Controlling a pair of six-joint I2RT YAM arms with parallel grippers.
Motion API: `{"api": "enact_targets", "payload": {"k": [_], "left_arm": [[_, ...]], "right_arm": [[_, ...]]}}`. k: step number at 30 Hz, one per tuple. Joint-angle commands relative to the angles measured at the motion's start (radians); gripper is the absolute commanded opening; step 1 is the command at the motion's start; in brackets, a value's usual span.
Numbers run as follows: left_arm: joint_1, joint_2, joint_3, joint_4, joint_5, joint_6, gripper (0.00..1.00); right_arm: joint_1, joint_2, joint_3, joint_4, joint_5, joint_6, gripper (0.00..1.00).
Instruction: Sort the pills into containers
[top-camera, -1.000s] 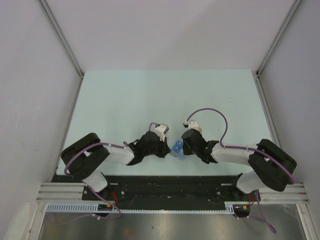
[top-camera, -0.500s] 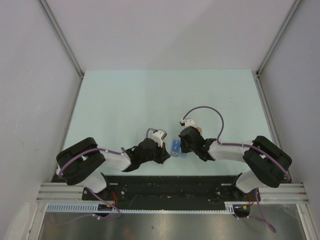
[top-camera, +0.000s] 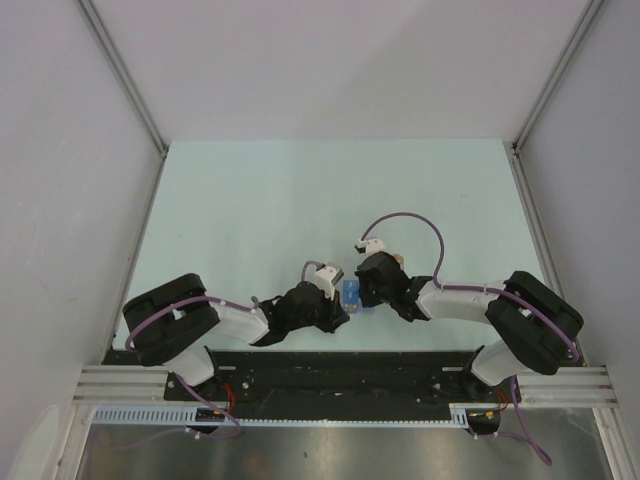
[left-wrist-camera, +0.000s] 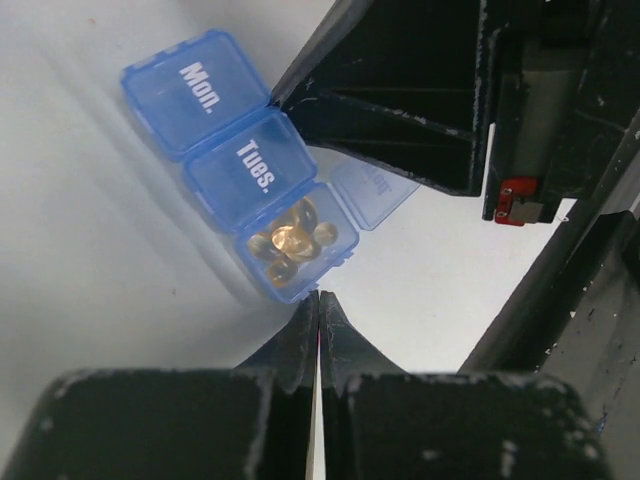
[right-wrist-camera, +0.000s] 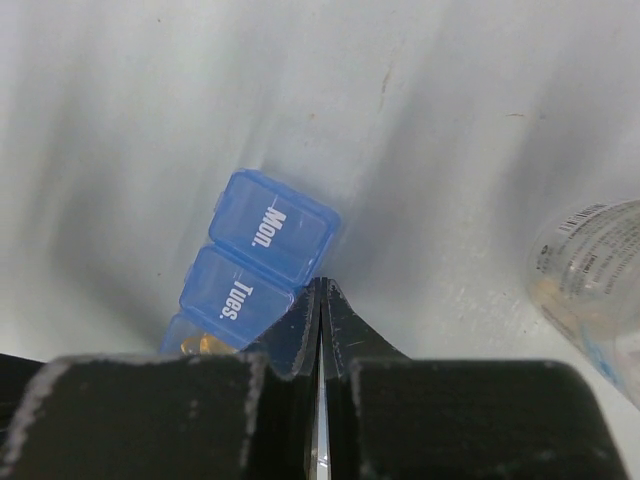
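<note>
place: lab test cell | evidence: white panel walls (top-camera: 330, 60), aluminium frame rails (top-camera: 105, 383)

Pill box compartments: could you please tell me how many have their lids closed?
2: the Mon. compartment at one end and the Tues. compartment in the middle. The third compartment, at the other end, is open with amber pills inside.

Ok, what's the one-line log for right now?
pill box: Mon., Tues. lids shut; third open, amber pills inside; left jaws shut; right jaws shut
</note>
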Motion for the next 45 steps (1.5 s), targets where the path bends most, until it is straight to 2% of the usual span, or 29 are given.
{"api": "enact_targets", "payload": {"k": [1, 12, 24, 30, 35, 45], "left_arm": [[-0.018, 0.027, 0.018, -0.025, -0.017, -0.016, 0.00], [-0.031, -0.050, -0.023, -0.025, -0.017, -0.009, 0.00], [-0.029, -0.419, -0.216, -0.046, -0.074, -0.025, 0.01], [-0.029, -0.612, -0.273, -0.143, -0.146, -0.055, 0.00], [-0.029, -0.699, -0.293, -0.216, -0.187, -0.059, 0.00], [-0.029, -0.778, -0.313, -0.288, -0.213, -0.073, 0.00]], "right_arm": [[-0.001, 0.002, 0.014, -0.007, -0.051, -0.020, 0.00], [-0.016, -0.004, 0.014, -0.007, -0.030, -0.024, 0.00], [-0.084, 0.051, 0.057, -0.007, -0.051, -0.029, 0.00], [-0.067, 0.105, 0.109, -0.025, -0.097, -0.034, 0.00], [-0.035, 0.126, 0.130, -0.032, -0.106, -0.041, 0.00], [0.014, 0.146, 0.138, -0.016, -0.247, -0.113, 0.00]]}}
